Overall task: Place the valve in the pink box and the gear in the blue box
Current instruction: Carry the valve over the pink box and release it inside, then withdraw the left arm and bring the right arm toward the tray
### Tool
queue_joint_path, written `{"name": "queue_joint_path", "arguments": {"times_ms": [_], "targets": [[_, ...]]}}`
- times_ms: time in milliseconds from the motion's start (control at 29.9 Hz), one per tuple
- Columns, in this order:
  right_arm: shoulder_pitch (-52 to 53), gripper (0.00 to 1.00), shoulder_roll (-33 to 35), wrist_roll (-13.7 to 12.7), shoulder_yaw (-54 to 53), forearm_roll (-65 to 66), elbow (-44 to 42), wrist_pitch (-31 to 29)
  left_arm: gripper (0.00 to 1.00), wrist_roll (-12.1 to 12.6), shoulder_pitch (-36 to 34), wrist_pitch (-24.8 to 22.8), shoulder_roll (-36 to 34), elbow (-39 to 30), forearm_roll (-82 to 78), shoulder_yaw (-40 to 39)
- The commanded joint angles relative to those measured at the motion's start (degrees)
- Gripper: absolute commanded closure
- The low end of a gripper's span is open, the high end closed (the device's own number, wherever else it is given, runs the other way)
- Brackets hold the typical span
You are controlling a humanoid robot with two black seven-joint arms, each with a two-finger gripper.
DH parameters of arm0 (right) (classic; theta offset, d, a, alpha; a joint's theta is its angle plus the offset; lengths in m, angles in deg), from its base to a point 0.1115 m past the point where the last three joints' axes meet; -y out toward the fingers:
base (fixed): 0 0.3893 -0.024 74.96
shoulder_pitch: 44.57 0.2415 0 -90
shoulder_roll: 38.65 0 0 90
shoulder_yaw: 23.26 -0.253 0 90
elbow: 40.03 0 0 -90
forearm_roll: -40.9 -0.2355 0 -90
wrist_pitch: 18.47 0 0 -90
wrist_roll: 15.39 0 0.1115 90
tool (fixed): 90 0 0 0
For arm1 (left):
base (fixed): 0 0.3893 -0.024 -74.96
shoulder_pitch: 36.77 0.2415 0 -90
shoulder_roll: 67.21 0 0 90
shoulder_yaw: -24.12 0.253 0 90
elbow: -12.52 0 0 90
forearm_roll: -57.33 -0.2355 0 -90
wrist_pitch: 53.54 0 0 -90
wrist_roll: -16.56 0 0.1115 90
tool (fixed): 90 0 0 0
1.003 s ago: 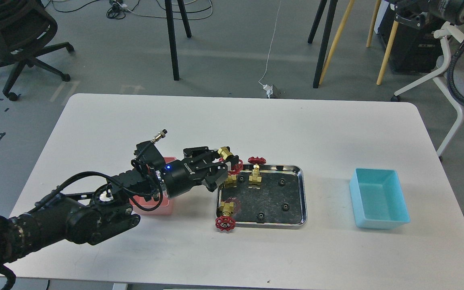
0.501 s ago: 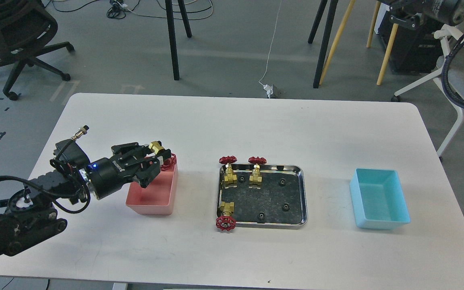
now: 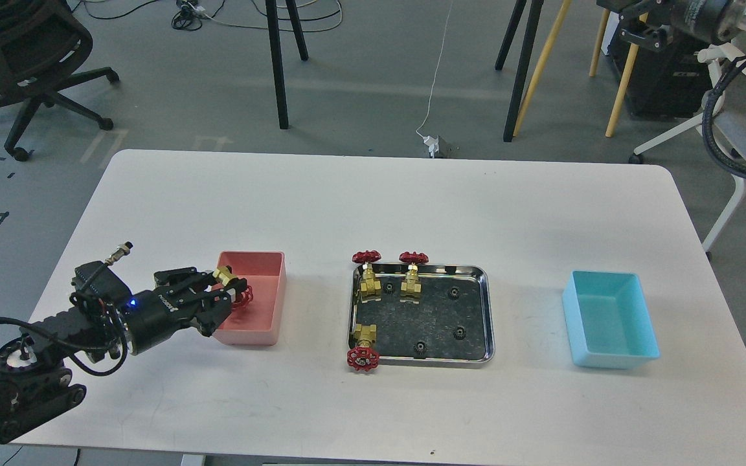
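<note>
My left gripper [image 3: 223, 289] is shut on a valve [image 3: 241, 296], brass body with a red handwheel, and holds it over the left end of the pink box [image 3: 263, 327]. Three more valves stand at the left of the steel tray [image 3: 488, 310]: two at its far edge [image 3: 368, 279] [image 3: 411, 281] and one at its near left corner [image 3: 364, 346]. Several tiny black gears [image 3: 459, 332] lie on the tray floor. The blue box [image 3: 612, 323] sits empty at the right. Part of my right arm shows dark at the top right corner; its gripper [image 3: 629, 16] cannot be made out.
The tray lies between the two boxes on the white table [image 3: 373, 207]. Past the far edge stand tripod legs [image 3: 276, 65], wooden legs [image 3: 541, 65], an office chair [image 3: 30, 71] and a white chair base [image 3: 703, 123].
My left gripper has carried the valve leftward from the tray to the pink box, then pulled back and lowered it over the box's left end. The arm part at top right shifted slightly left.
</note>
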Motion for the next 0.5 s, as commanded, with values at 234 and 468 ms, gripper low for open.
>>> {"name": "queue_joint_path", "arguments": {"times_ms": [234, 468], "targets": [[-0.9, 0.01, 0.2, 0.0, 0.0, 0.0, 0.1, -0.3, 0.24, 0.0, -0.3, 0.0, 2.3, -0.7, 3.8, -0.2], [-0.7, 0.01, 0.0, 0.0, -0.6, -0.1, 0.3, -0.4, 0.2, 0.0, -3.9, 0.0, 1.8, -1.0, 7.5, -6.6]]}}
